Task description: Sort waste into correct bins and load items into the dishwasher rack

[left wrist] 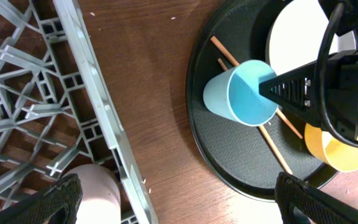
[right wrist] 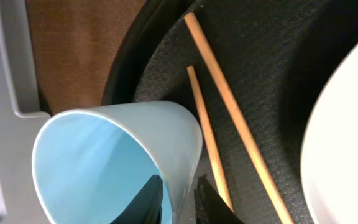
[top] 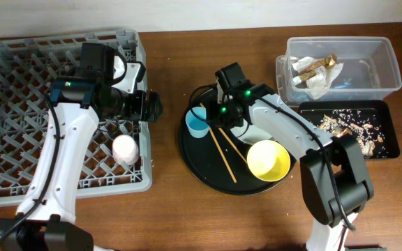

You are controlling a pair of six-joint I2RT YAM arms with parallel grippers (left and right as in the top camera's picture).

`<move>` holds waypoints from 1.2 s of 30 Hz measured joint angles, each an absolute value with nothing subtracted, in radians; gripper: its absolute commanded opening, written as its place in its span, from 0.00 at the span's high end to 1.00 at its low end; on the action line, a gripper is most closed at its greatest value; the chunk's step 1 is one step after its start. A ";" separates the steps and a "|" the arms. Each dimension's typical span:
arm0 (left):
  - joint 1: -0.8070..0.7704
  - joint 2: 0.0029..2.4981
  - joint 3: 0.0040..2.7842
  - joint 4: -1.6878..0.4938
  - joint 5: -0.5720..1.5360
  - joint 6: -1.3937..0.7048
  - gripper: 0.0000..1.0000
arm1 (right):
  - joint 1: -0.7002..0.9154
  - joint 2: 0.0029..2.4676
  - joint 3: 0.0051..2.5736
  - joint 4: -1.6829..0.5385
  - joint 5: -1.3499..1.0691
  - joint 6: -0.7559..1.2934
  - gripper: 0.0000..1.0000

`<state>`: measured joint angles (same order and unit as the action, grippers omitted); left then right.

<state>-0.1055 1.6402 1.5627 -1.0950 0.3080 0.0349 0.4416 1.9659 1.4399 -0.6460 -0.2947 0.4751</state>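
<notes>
My right gripper (right wrist: 180, 202) is closing on the rim of the light blue cup (top: 199, 126), one finger inside and one outside, over the left side of the round black tray (top: 208, 174). The cup also shows in the left wrist view (left wrist: 241, 93) and right wrist view (right wrist: 110, 155). Two chopsticks (top: 223, 155), the yellow bowl (top: 269, 160) and the pale plate (left wrist: 294, 40) lie on that tray. My left gripper (left wrist: 179, 199) is open above the table between the rack's right edge and the tray. The pink cup (top: 125, 149) sits in the grey dishwasher rack (top: 19, 84).
The clear tub (top: 382, 52) at the back right holds a white napkin (top: 317, 85) and a brown-gold wrapper (top: 319, 65). The shallow black tray (top: 389, 150) beside it holds crumbly food scraps (top: 351, 125).
</notes>
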 measured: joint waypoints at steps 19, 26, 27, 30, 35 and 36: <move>0.060 1.640 1.563 -0.967 1.409 0.219 0.01 | 0.184 1.673 1.410 -0.587 -1.262 0.202 0.96; -0.023 1.640 1.562 -0.975 1.526 0.258 0.01 | 0.184 1.673 1.402 -0.269 -1.322 0.360 0.96; -0.026 1.640 1.562 -0.974 1.520 0.263 0.01 | 0.186 1.673 1.402 -0.233 -1.322 0.386 0.96; -0.033 1.640 1.562 -0.975 1.512 0.270 0.01 | 0.222 1.673 1.402 -0.121 -1.314 0.469 0.96; -0.051 1.640 1.562 -0.974 1.511 0.271 0.11 | 0.290 1.673 1.402 -0.043 -1.271 0.555 0.96; -0.051 1.640 1.562 -0.975 1.511 0.270 0.18 | 0.298 1.673 1.402 -0.043 -1.258 0.561 0.96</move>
